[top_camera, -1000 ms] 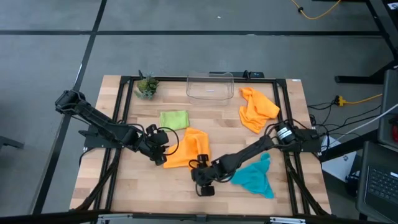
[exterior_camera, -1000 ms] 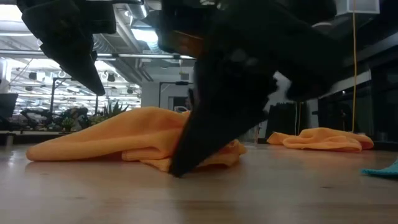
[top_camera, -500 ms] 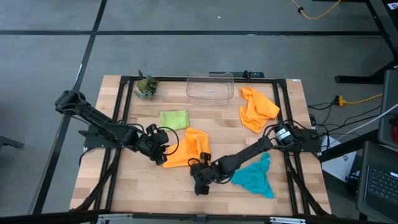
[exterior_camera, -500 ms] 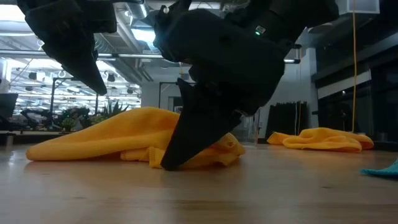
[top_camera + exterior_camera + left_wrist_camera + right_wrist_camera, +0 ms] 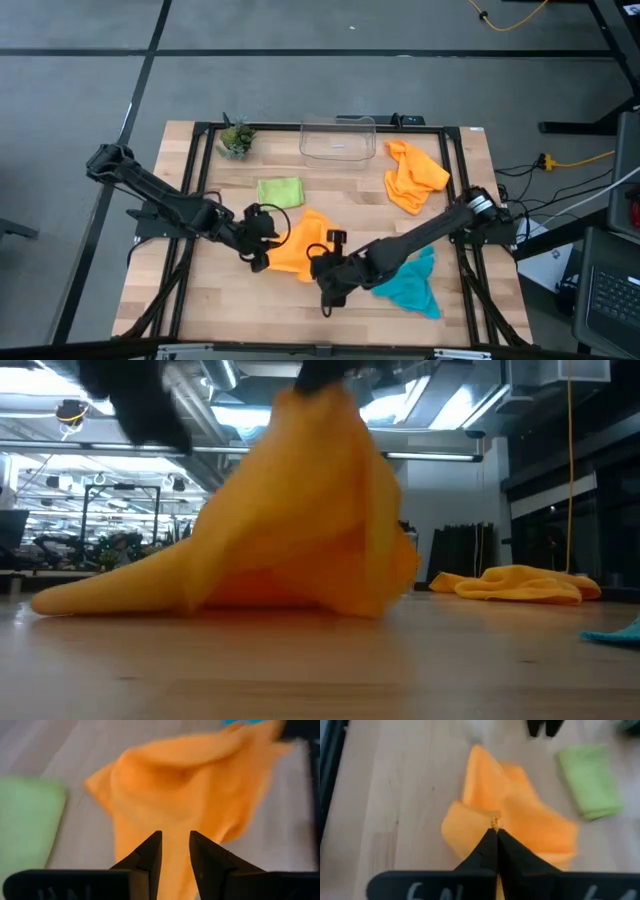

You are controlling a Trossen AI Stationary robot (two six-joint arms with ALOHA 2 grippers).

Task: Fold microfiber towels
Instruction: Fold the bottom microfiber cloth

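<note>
The soft orange microfiber towel (image 5: 300,240) in the middle of the wooden slatted table (image 5: 200,300) is drawn up into a peak; in the low view (image 5: 300,510) it rises like a tent from the table, one long edge trailing down onto the wood. The right gripper (image 5: 495,834) has its two dark fingers pressed together on an edge of this towel, pinching the cloth at their tips; from above it sits at the towel's near side (image 5: 328,262). The left gripper (image 5: 175,845) is at the towel's other side (image 5: 262,238), its fingers a narrow way apart with orange cloth showing between and beyond them; whether they actually grip the cloth cannot be told.

Just beyond that towel lies the lime green microfiber towel (image 5: 280,192), folded into a small flat rectangle. The teal blue microfiber towel (image 5: 410,285) lies crumpled near the table's front right, beside the right arm. A second orange microfiber towel (image 5: 412,175) lies bunched toward the back right. At the back edge stand a clear plastic bin (image 5: 338,138) and, to its left, a small green potted plant (image 5: 236,138).
</note>
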